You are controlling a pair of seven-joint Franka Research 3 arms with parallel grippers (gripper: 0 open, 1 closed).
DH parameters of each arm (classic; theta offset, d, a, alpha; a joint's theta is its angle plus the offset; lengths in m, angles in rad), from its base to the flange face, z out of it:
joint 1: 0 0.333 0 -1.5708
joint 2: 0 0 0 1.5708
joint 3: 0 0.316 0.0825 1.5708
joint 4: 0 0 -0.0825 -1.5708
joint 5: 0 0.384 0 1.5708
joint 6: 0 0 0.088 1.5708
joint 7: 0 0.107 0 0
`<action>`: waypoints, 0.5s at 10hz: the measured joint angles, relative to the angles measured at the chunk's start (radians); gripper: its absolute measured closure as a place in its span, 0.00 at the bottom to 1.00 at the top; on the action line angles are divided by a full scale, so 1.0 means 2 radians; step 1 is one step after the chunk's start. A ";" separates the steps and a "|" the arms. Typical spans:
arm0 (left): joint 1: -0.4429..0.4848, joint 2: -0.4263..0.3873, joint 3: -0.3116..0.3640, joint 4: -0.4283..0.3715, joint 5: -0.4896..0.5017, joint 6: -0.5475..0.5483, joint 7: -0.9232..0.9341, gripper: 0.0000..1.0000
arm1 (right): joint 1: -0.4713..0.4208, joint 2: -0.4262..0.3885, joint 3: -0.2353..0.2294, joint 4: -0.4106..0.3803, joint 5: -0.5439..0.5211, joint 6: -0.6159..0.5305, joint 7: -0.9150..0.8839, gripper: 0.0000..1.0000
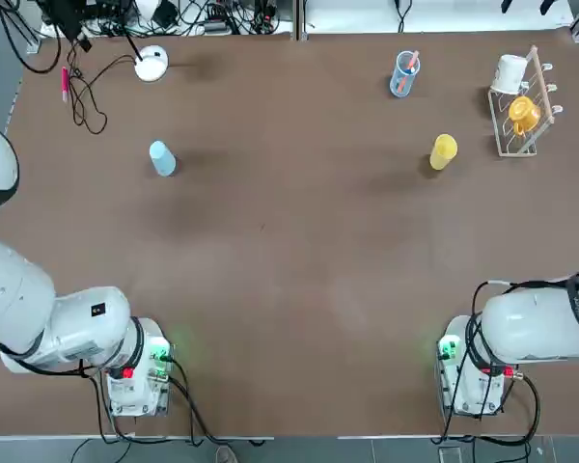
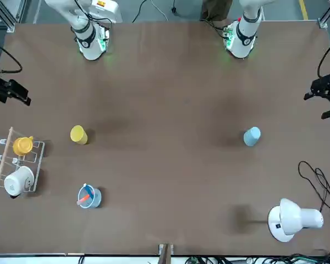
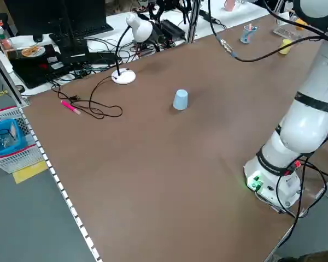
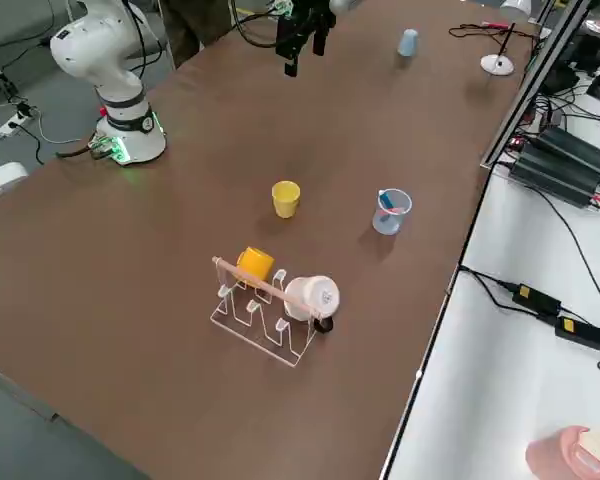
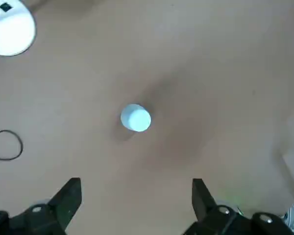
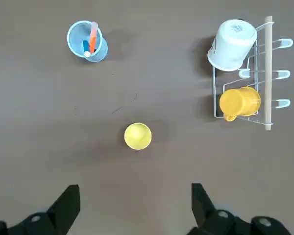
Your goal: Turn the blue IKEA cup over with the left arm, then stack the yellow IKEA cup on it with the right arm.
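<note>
no writing readable (cups plain); left gripper point(image 5: 134, 205) and right gripper point(image 6: 134, 208) fingers wide, empty.

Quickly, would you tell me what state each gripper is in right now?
Left gripper: open, holding nothing, high above the blue cup.
Right gripper: open, holding nothing, high above the yellow cup.

We see a matt brown tabletop point(image 1: 289, 289), smooth plastic blue cup point(image 1: 162, 158) and yellow cup point(image 1: 443, 151), glossy white arm shells point(image 1: 39, 318), and a wire rack point(image 1: 521, 121) with a wooden rail.
</note>
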 joint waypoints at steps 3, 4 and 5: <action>0.071 0.019 0.001 -0.102 -0.072 0.077 0.168 0.01 | 0.000 0.000 0.000 0.000 0.000 0.000 0.000 0.00; 0.089 0.038 0.001 -0.120 -0.099 0.094 0.239 0.01 | 0.000 0.000 0.000 0.000 0.000 0.000 0.000 0.00; 0.103 0.062 0.001 -0.126 -0.126 0.107 0.319 0.01 | 0.000 0.000 0.000 0.000 0.000 0.000 0.000 0.00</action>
